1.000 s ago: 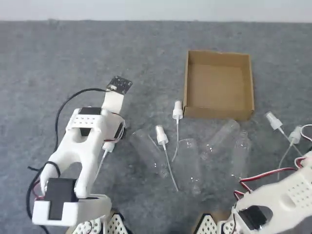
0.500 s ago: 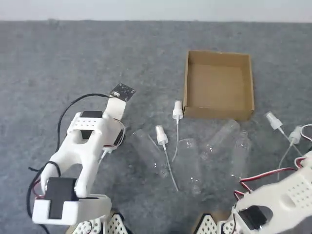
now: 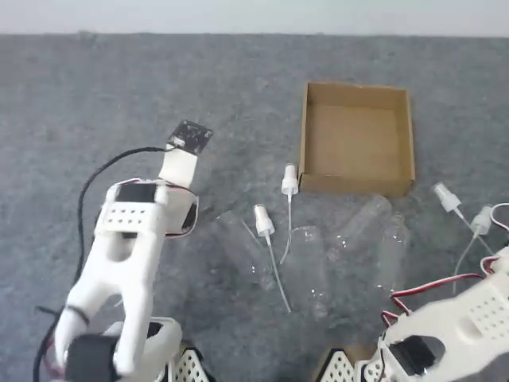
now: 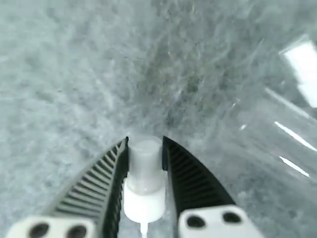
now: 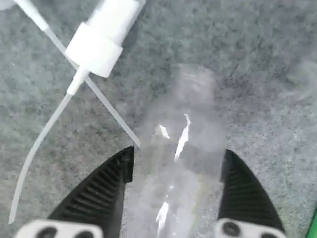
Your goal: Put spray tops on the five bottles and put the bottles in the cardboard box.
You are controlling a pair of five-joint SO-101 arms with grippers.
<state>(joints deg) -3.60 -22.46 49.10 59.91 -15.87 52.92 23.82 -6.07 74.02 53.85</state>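
**Left jaws:** closed on a spray top [image 4: 144, 186], held over the bench [image 3: 95, 95].
**Right jaws:** open, astride a lying bottle [image 5: 181, 163], apparently not touching it.
**Cardboard box** [image 3: 357, 185]: just beyond the lying bottles.
**Hazard:** the loose tube [image 5: 106, 111] beside that bottle may get pinched, and the round bottle may roll.

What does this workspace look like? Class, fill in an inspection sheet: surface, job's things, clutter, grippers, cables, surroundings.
Surface: grey mat.
Job's things: box open, empty; four bottles lying flat near it, uncapped; four spray tops loose on the mat.
Clutter: a green thing at the right wrist view's lower right edge.
Grippers: left gripper shut on a fifth spray top; right gripper open astride a bottle.
Cables: black cable beside the left arm; red and white wires at the right arm.
Surroundings: pale wall behind the mat.
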